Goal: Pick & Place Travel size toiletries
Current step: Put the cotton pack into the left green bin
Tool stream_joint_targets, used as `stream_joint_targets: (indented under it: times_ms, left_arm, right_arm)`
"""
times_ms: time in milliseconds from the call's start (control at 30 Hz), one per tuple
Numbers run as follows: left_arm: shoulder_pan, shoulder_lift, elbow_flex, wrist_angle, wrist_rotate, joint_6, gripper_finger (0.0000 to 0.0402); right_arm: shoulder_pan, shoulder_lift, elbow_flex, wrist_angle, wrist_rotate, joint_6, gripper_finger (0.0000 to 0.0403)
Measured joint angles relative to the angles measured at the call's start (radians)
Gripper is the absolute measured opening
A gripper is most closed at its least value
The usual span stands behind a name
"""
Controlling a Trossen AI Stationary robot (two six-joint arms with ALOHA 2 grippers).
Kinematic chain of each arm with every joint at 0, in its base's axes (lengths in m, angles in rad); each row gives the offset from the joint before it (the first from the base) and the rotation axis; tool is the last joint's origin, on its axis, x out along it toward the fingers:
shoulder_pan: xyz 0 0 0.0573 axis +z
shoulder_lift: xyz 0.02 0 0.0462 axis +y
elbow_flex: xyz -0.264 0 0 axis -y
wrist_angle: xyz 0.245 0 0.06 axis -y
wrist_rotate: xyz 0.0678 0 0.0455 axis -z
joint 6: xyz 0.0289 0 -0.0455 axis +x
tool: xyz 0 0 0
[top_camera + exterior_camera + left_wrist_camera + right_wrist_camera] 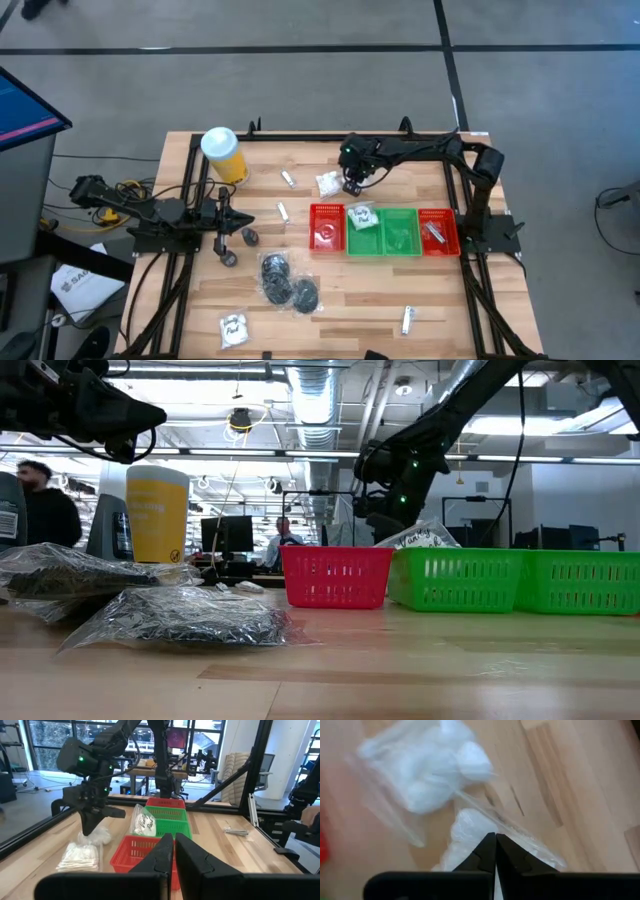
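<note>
right jaws closed, pinching clear bag (470, 827) of white pieces, right gripper (352, 187) behind red tray (326, 227), left gripper (246, 222) closed, empty, left of trays

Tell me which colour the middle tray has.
Green; the middle tray shows best in the high view.

Both arms are showing matte black housings with rounded joint sections. The right arm (420, 150) is displaying a green indicator light near its wrist. The left arm (160, 210) is carrying black cables. Each arm's fingers (172, 857) are appearing dark, flat-sided and tapered.
</note>
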Motion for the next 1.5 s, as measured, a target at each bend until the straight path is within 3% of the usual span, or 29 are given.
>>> stream_joint_targets:
  times_ms: [367,633,900,1500]
  left_arm:
    - [0.0,0.0,0.0,0.0,0.0,0.0,0.0012]
    - [0.0,0.0,0.0,0.001,0.0,0.0,0.0012]
    - [0.0,0.0,0.0,0.001,0.0,0.0,0.0012]
    - [0.0,0.0,0.0,0.001,0.0,0.0,0.0012]
  right_arm:
    - [0.039,-0.012,0.099,-0.065,0.051,-0.02,0.0]
    - [0.044,-0.137,0.098,-0.108,0.054,-0.004,0.0]
    - [0.119,-0.241,0.077,-0.133,0.054,0.0,0.0]
    - [0.352,-0.349,0.076,-0.28,0.311,0.114,0.0]
